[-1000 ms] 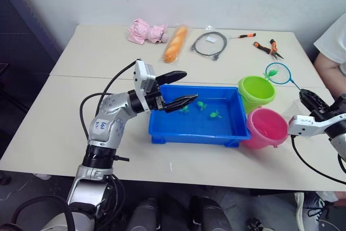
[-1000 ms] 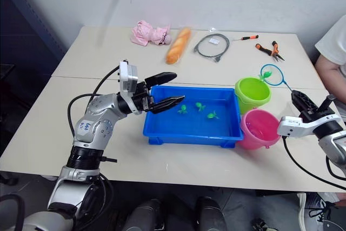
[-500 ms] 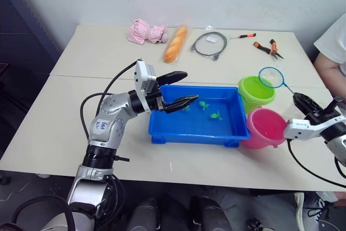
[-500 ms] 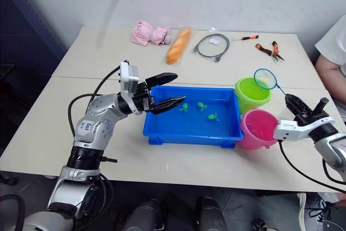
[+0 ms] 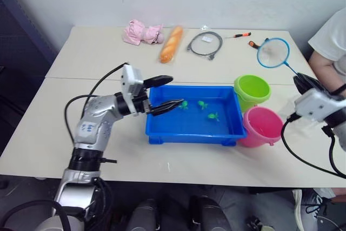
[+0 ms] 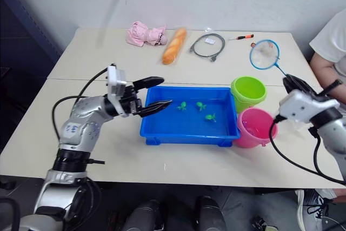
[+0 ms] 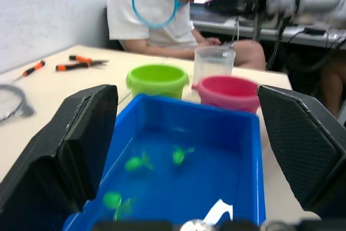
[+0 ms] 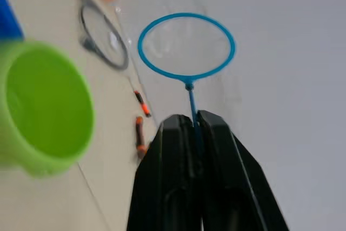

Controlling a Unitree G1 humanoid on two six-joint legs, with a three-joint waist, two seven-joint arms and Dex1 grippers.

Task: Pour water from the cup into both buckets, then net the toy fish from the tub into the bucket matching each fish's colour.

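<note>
Net (image 6: 264,54) raised above table's far right, handle clamped between right gripper (image 8: 192,125) fingers, hoop pointing up and away. Green fish (image 5: 214,116) lie in tub (image 5: 162,132), down and left of hoop. Left gripper (image 5: 164,93) spread wide at tub's left rim, empty. Right arm nearer.
</note>
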